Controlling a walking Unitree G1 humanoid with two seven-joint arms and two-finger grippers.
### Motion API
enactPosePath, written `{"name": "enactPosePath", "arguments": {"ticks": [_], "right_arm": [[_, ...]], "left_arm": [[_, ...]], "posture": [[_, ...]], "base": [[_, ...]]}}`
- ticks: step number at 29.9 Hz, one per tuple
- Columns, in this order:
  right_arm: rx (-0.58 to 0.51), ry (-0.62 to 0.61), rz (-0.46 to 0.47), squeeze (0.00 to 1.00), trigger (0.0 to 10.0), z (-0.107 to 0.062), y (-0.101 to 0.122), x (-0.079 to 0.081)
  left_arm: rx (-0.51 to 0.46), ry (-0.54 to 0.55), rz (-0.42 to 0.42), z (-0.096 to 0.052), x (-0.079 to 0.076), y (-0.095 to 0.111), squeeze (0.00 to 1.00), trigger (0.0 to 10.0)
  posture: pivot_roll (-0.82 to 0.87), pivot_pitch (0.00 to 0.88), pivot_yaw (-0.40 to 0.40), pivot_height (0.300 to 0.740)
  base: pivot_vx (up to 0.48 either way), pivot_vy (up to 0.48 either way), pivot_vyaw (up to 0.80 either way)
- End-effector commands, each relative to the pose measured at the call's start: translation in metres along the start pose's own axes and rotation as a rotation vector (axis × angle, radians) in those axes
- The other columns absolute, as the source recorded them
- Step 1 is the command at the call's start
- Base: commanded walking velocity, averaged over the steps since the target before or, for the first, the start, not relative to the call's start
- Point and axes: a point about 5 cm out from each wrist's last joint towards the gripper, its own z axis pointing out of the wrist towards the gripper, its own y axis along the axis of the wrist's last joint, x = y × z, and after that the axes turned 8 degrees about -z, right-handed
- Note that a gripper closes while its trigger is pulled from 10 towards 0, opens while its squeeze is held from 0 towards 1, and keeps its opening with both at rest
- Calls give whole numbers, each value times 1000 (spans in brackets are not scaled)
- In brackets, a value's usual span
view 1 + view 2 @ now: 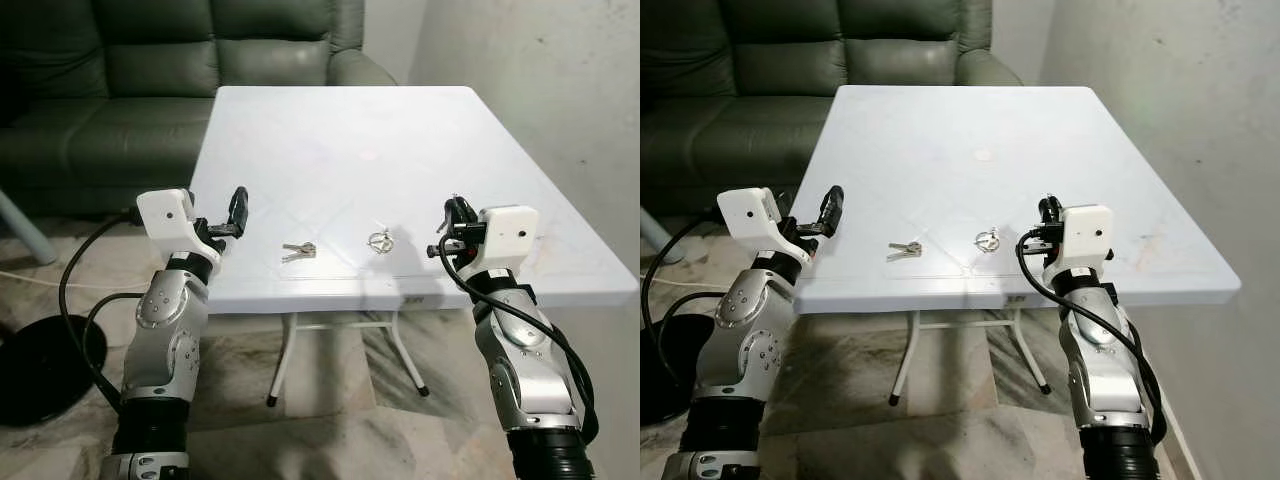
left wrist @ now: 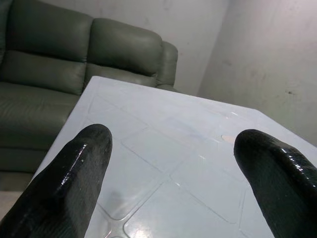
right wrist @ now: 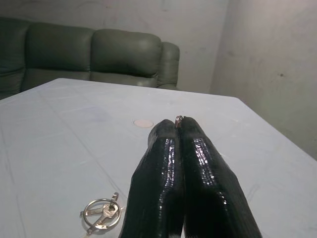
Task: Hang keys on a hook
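Head views: a white table (image 1: 400, 130) is seen ahead, with a dark green sofa (image 1: 150, 60) behind it. A small bunch of keys (image 1: 298, 250) lies flat near the table's front edge, and a key ring with a key (image 1: 381, 240) lies just to its right. The left gripper (image 1: 237, 212) is held over the table's front left corner, well left of the keys. The right gripper (image 1: 459, 217) is held above the front edge, to the right of the ring.

Left wrist view: the left fingers (image 2: 69, 183) are spread wide, with bare tabletop between them.

Right wrist view: the right fingers (image 3: 163, 183) are pressed together, and a small metal ring (image 3: 178, 119) is pinched at their tips. The key ring with a key (image 3: 101, 214) lies on the table beside the closed jaws, apart from them.
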Motion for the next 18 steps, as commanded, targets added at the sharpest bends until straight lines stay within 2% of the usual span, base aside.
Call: {"name": "enactPosePath", "arguments": {"ticks": [1,18], "right_arm": [[-22,-2,-13,0,10000,4,6,0],[-22,5,-13,0,10000,4,5,4]], "left_arm": [[-12,-7,13,2,-2,3,0,10000],[-32,-17,-9,2,-3,6,0,10000]], "posture": [[-30,24,-15,732],[-27,30,-18,732]], "base": [[0,0,-756],[0,0,-741]]}}
